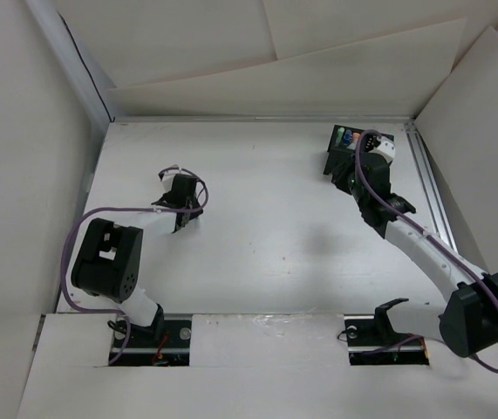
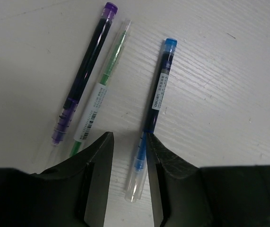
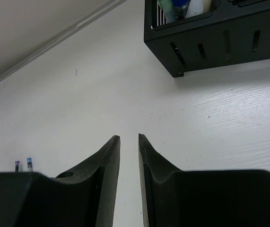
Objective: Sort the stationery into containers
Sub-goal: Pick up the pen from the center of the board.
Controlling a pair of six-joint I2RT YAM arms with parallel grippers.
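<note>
Three pens lie on the white table in the left wrist view: a purple pen (image 2: 85, 71), a green pen (image 2: 101, 90) and a blue pen (image 2: 158, 94). My left gripper (image 2: 128, 137) is open over the blue pen's clear cap end, which lies against the right finger and apart from the left one. The black organiser box (image 1: 359, 144) stands at the far right with coloured pieces (image 1: 349, 136) in it. It also shows in the right wrist view (image 3: 220, 38). My right gripper (image 3: 128, 137) is narrowly open and empty, just in front of the box.
White walls enclose the table. A metal rail (image 1: 432, 192) runs along the right edge next to the box. The purple and blue pens show as small tips far left in the right wrist view (image 3: 23, 164).
</note>
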